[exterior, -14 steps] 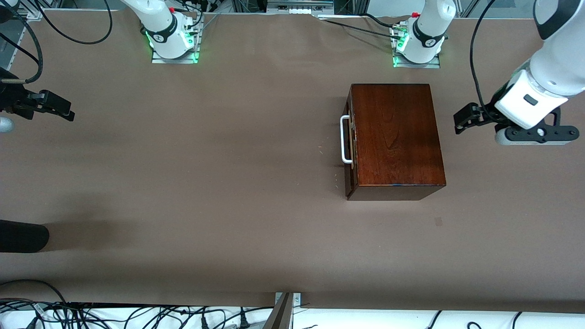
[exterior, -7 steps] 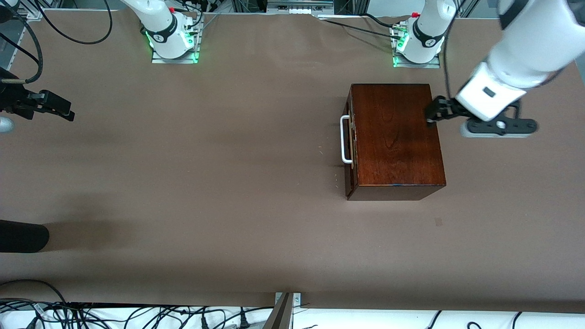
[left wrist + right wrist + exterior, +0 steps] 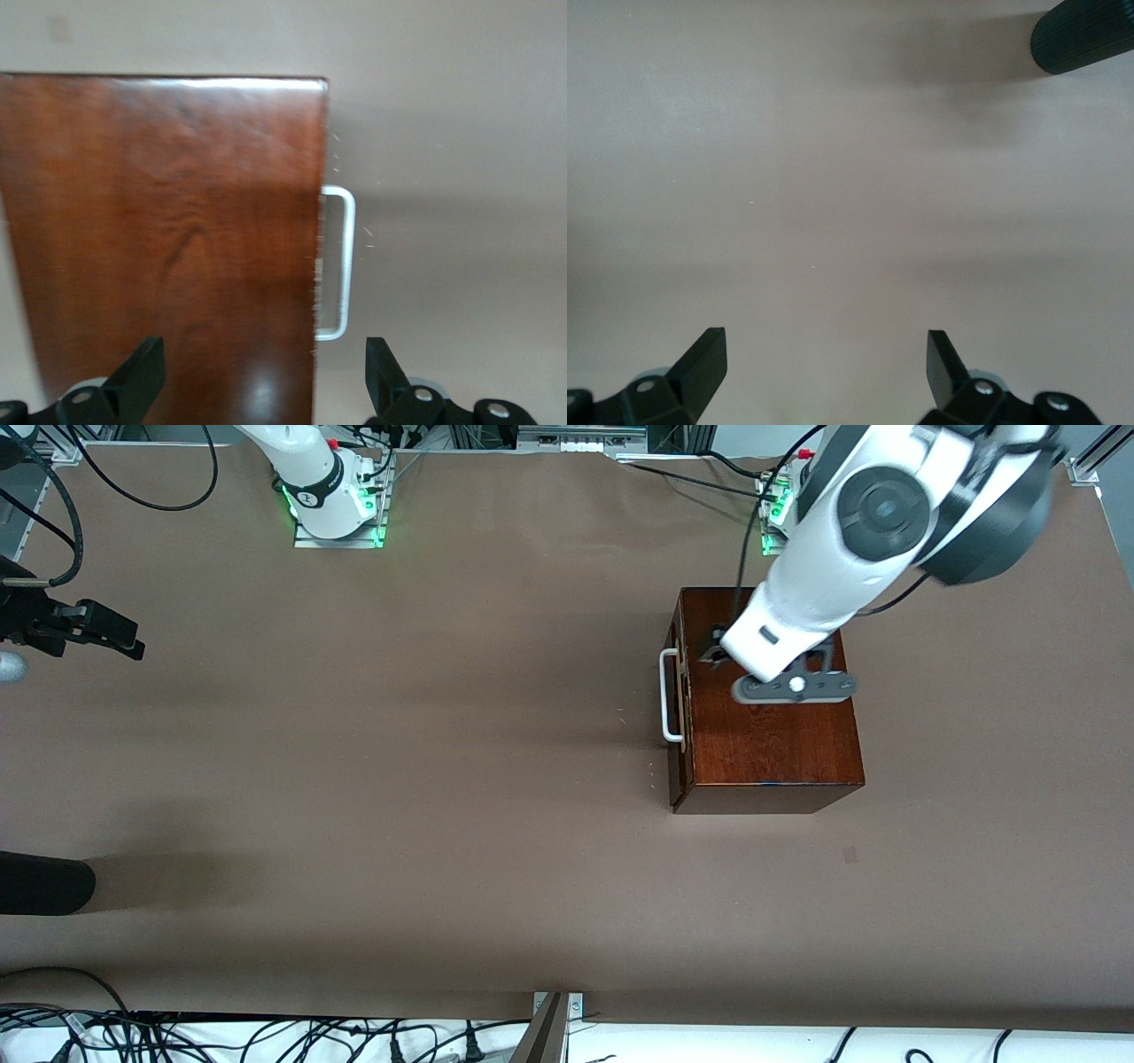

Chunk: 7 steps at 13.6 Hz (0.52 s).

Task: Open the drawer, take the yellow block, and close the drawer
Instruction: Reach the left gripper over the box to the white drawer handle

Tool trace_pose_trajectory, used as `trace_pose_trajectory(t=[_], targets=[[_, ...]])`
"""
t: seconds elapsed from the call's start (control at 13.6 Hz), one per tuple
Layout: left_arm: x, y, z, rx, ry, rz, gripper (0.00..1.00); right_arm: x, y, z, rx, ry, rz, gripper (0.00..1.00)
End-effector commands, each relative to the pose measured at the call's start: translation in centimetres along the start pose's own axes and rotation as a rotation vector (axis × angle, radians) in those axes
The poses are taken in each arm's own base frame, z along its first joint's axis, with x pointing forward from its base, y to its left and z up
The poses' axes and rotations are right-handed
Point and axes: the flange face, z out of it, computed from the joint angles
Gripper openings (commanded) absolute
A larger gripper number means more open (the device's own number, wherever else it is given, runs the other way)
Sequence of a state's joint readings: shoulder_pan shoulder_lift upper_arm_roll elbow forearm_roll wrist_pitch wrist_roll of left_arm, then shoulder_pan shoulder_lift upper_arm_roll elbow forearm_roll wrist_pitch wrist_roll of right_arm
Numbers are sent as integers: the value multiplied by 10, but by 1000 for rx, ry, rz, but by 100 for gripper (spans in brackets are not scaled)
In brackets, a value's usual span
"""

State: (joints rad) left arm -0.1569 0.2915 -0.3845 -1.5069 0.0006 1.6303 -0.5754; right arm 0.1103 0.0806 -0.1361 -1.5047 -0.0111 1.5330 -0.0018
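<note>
In the front view the drawer sits flush in the dark wooden box, its white bar handle facing the right arm's end of the surface. So nothing of the task looks done: the drawer has yet to be opened, the block taken, the drawer shut again. The yellow block shows nowhere; it is presumably inside the closed drawer, though no view confirms that. The left end effector hangs over the top of the box near the handle edge, largely covered by its own wrist and forearm, so its fingers are hard to read here. The right end effector waits at the right arm's end of the surface, over bare surface, partly cut off by the frame edge.

In the left wrist view the left end effector has its fingertips spread wide apart and empty, looking down on the box top and the handle. The drawer front itself is edge-on and cannot be made out.

In the right wrist view the right end effector is likewise spread apart and empty over bare surface. A dark ribbed cylinder is cut off at the corner; what it is I cannot tell.
</note>
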Motion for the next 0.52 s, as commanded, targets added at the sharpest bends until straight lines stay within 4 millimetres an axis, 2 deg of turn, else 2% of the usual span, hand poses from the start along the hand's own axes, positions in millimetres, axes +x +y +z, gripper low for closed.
trace_pose_trajectory(t=[0.0,0.22,0.29,0.44], targets=[[-19,66,31,4,-14,-2,100,-2,1,-5,7,11,0,100],[-47,127,87,137,5,113,100,-2,1,-5,5,11,1,100],[-51,140,101,139,6,119,100,-2,1,-5,5,11,1,100],[-42,143,126,139,-6,86,100,-2,1,-5,5,11,1,100]])
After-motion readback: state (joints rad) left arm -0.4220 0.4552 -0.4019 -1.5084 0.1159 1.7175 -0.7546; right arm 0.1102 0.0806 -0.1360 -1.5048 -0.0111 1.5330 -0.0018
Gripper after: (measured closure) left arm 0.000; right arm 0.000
